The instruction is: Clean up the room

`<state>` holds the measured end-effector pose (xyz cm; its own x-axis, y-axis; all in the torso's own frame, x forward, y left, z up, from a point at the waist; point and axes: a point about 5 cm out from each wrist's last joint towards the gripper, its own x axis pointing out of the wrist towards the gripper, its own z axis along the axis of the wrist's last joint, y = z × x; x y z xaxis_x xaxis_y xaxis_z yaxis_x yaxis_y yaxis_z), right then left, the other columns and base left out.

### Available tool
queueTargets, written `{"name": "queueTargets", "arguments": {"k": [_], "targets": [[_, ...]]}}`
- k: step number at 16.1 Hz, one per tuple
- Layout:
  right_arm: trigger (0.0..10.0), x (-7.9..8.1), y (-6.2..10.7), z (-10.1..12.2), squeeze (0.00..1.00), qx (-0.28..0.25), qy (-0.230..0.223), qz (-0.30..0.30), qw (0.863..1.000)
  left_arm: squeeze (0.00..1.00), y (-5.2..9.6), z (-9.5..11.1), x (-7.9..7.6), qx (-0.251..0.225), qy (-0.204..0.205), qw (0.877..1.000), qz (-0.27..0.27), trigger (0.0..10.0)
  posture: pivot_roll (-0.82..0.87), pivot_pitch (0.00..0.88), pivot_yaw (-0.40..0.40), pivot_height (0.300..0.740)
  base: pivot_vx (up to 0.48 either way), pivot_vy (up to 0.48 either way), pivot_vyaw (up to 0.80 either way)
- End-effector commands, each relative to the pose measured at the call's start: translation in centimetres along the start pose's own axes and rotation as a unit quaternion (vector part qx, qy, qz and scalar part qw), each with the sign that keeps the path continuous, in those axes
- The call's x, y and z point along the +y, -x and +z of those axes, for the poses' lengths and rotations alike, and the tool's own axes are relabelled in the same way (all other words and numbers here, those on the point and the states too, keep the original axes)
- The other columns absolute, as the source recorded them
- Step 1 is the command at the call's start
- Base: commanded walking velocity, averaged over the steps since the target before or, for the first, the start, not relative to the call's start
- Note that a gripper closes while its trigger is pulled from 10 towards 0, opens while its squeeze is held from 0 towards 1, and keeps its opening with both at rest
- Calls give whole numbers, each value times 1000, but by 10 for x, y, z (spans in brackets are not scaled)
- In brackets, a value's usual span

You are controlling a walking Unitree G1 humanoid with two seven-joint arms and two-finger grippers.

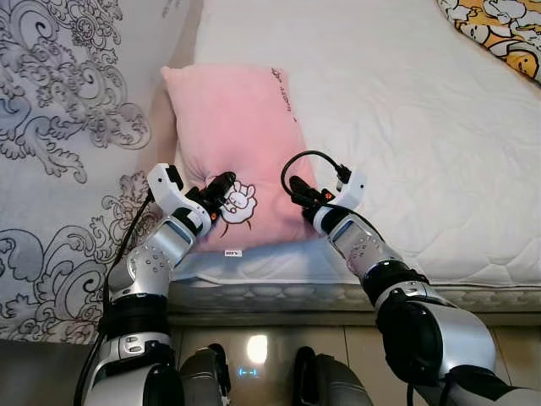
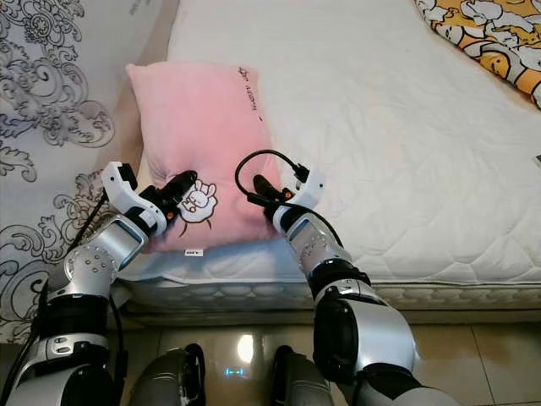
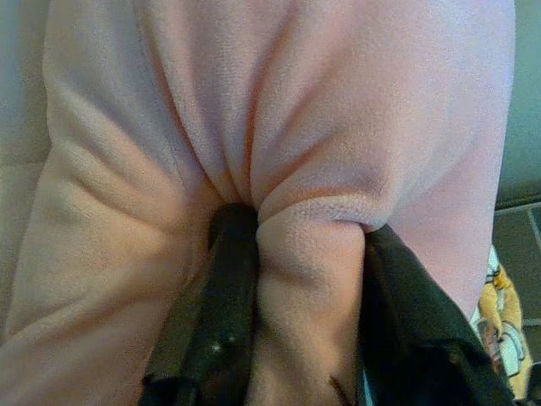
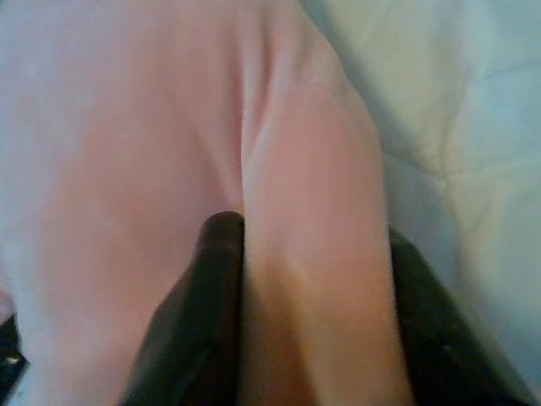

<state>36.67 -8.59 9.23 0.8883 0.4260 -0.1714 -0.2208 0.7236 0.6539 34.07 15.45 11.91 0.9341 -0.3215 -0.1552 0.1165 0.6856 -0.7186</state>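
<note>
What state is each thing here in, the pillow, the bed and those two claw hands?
Pink pillow: held up above the mattress near its edge, pinched at both near corners.
Left gripper: shut on a fold of pillow.
Right gripper: shut on a fold of pillow.
Mattress: bare white quilted.
Patterned blanket: bunched at far corner.

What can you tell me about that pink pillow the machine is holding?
The pillow is pale pink, soft and fleecy-looking, roughly rectangular. It has a small white cartoon animal near its near edge, dark writing along its far right edge and a little white tag at the bottom. It is held up above the white bed, at the left near corner. The left pincer and right pincer each pinch a fold of its fabric at the near edge, bunching it into creases.
</note>
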Motion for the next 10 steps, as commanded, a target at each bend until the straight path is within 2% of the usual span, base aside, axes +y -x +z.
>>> {"name": "queueTargets", "arguments": {"k": [1, 2, 3, 4, 6, 9, 10], "targets": [[0, -4, 3, -12, 0, 28, 50, -11, 998, 0, -1, -9, 2, 26, -34, 999, 7, 0, 22, 170, -47, 740, 0, 0, 0], [0, -3, 3, -11, 0, 30, 60, -8, 998, 0, -1, -7, 2, 23, -41, 999, 7, 0, 22, 170, -47, 740, 0, 0, 0], [0, 1, 1, -9, 0, 31, 70, 4, 997, 0, 0, 2, 1, 13, -78, 997, 10, 0, 20, 169, -48, 740, 0, 0, 0], [0, 6, -2, -5, 0, 26, 77, 13, 997, 0, 0, 12, -2, -4, -87, 996, 7, 0, 23, 166, -49, 740, 0, 0, 0], [0, 33, -14, 11, 0, 2, 73, 51, 996, 0, 3, 39, -15, -47, -123, 991, -8, 0, 37, 160, -52, 740, 0, 0, 0], [0, 71, -26, 30, 0, -27, 56, 106, 992, 0, 8, 73, -37, -95, -150, 983, -34, 0, 62, 151, -57, 740, 0, 0, 0], [0, 71, -26, 30, 0, -27, 56, 106, 992, 0, 8, 73, -37, -95, -150, 983, -34, 0, 62, 151, -57, 740, 0, 0, 0]]}}
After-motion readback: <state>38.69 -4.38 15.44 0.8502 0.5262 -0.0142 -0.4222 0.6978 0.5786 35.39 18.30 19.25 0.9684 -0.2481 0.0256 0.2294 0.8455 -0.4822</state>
